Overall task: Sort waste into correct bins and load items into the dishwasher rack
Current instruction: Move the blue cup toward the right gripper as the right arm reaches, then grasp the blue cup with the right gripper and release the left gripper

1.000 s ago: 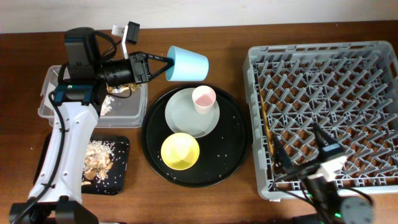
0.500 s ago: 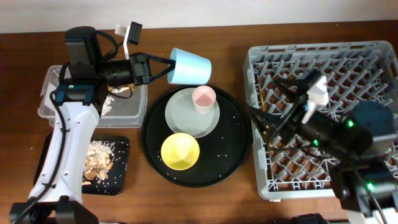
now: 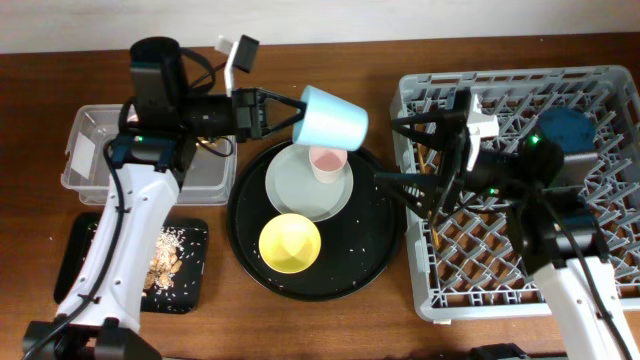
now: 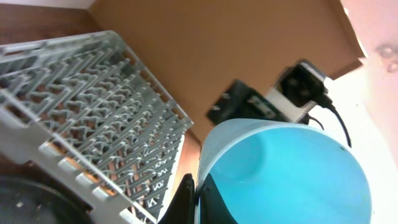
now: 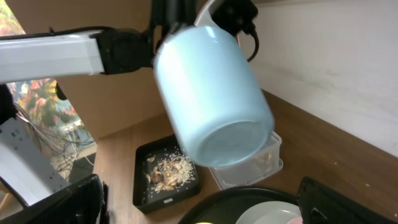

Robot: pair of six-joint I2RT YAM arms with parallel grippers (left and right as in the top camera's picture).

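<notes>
My left gripper (image 3: 296, 112) is shut on the rim of the light-blue cup (image 3: 336, 118) and holds it on its side in the air above the pink cup (image 3: 326, 160). In the left wrist view the fingertips (image 4: 208, 198) pinch the cup's wall (image 4: 292, 168). The pink cup stands on the pale plate (image 3: 295, 185), with the yellow bowl (image 3: 290, 243) in front. My right gripper (image 3: 402, 155) is open and empty at the left side of the dishwasher rack (image 3: 520, 80), facing the blue cup (image 5: 211, 93). Food scraps (image 3: 162, 260) lie in the shallow black tray (image 3: 195, 290).
The plate and bowl sit on a large round black tray (image 3: 380, 250). The clear tub (image 3: 90, 150) stands at the back left, partly hidden under my left arm. The right wrist view shows the tub (image 5: 258, 167) and the shallow black tray (image 5: 163, 171).
My left gripper carried the blue cup rightwards, over the round tray toward the rack. My right arm rose from the front edge to the rack's left side, jaws open toward the cup.
</notes>
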